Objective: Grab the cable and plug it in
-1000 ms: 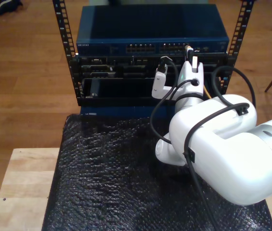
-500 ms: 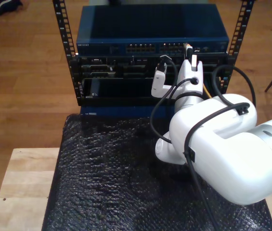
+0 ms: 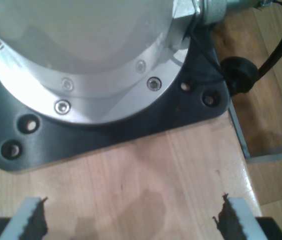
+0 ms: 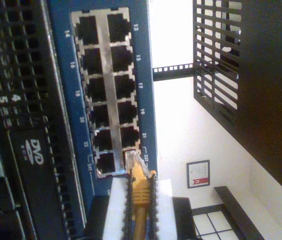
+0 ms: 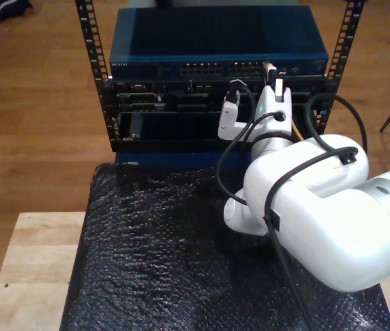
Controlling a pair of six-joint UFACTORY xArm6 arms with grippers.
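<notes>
The yellow cable runs between the white fingers of my second gripper, which is shut on it. Its clear plug points at the lowest corner port of the port block on the blue switch, touching or just short of the opening. In the exterior view my second gripper reaches up to the switch's front ports, and a strip of cable shows beside the wrist. My first gripper is open over bare wooden tabletop, with nothing between its fingers.
The switch sits in a black rack with other black units below it. A black bubble-wrap mat covers the wooden table. Thick black arm cables loop by the wrist. A silver arm base on a black plate lies before my first gripper.
</notes>
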